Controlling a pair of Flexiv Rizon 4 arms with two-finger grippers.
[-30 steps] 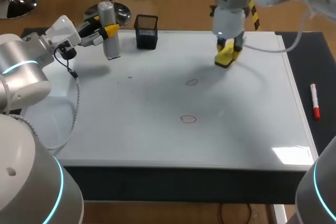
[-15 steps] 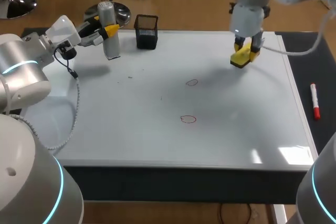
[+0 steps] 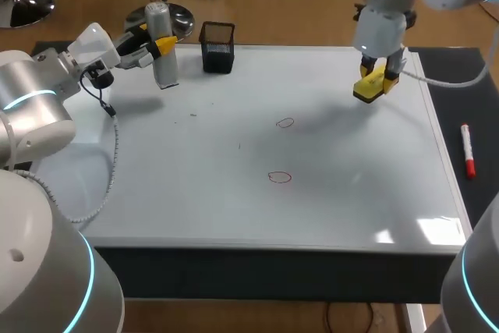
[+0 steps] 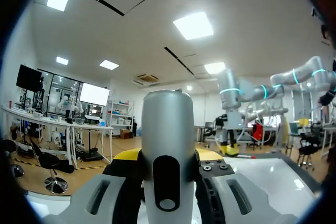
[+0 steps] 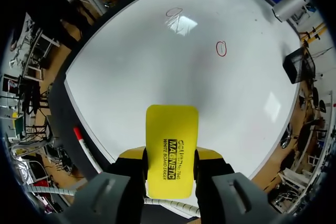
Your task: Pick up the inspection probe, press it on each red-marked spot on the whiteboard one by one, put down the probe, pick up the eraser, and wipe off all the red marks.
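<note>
My left gripper (image 3: 160, 43) is closed on the probe (image 3: 161, 60), which is held upright in the air above the far left corner of the whiteboard (image 3: 195, 208). My right gripper (image 3: 374, 83) grips the yellow eraser (image 3: 369, 90) from two sides and holds it above the board, near the far right corner. Two red marks are near the middle of the board: one mark (image 3: 285, 122) closer to the far edge, the other mark (image 3: 279, 178) closer to the front edge. A basket (image 3: 217, 47) stands at the far edge, near the probe. A marker (image 3: 467, 150) lies on the table (image 3: 468, 91), beside the board's right edge.
</note>
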